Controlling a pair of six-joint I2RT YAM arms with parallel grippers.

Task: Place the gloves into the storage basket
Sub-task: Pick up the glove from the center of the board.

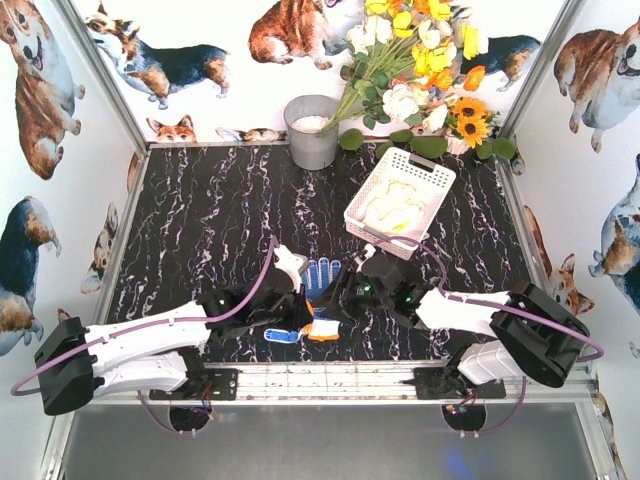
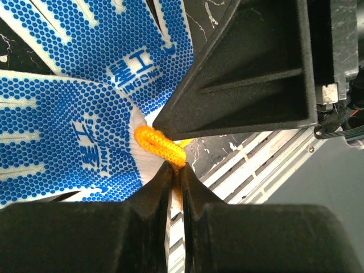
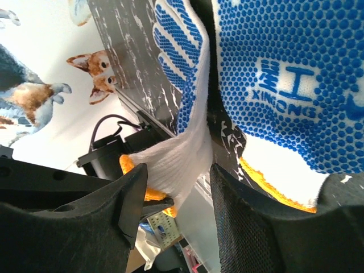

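Corgi-print walls (image 1: 60, 100) enclose a black marbled table (image 1: 200, 230), with a grey bucket (image 1: 312, 130) and flowers (image 1: 415, 60) at the back. Pale gloves (image 1: 395, 210) lie in the basket (image 1: 370, 182) at right rear. Blue gloves (image 1: 320, 275) sit near the front edge; left gripper (image 2: 173, 168) pinches one orange cuff (image 2: 159, 145), right gripper (image 3: 177, 170) stands open around a white cuff (image 3: 182, 153).

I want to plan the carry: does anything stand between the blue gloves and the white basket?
Nothing visible does. The table between the blue gloves and the storage basket looks bare; only the two tools hang at the near end, the left pinching a glove's cuff, the right open around a cuff. The basket is open-topped, with pale gloves already inside.
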